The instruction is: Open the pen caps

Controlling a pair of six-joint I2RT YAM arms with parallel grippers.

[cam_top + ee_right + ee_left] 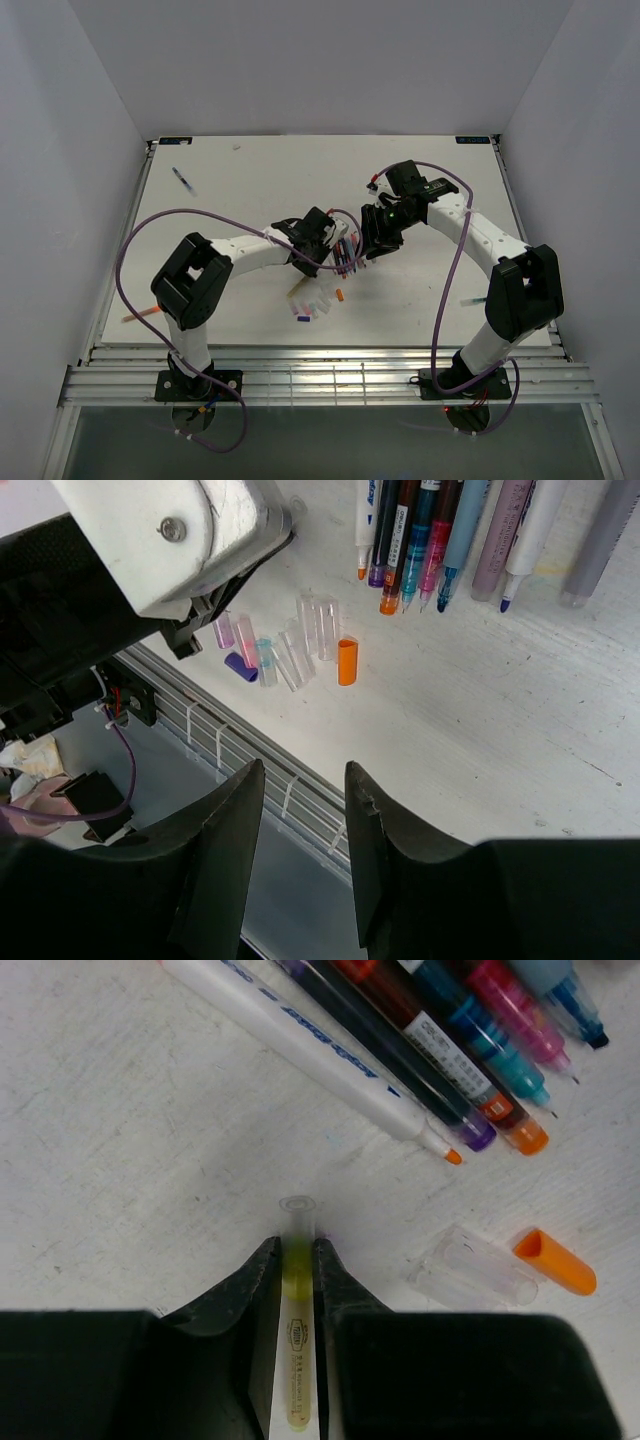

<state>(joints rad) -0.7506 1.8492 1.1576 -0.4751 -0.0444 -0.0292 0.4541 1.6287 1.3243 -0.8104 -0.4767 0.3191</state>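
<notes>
My left gripper (296,1245) is shut on a pale pen with a yellow band (297,1295). The pen's clear capped end (297,1210) pokes out past the fingertips, over the table. A row of pens (430,1060) lies just beyond, tips pointing right. A loose orange cap (555,1262) and a clear cap (470,1270) lie beside the jaws. In the top view my left gripper (322,235) faces my right gripper (375,240) across the pens (345,255). My right gripper (305,770) is open and holds nothing. It hovers above the middle of the table, with the pen row (430,540) and several loose caps (290,645) ahead.
A single pen (183,180) lies at the far left of the white table (250,180). An orange pen (140,316) sits at the near left edge and another pen (470,299) near the right arm. A slatted metal rail (330,370) borders the near edge. The left arm's wrist (170,540) is close to my right gripper.
</notes>
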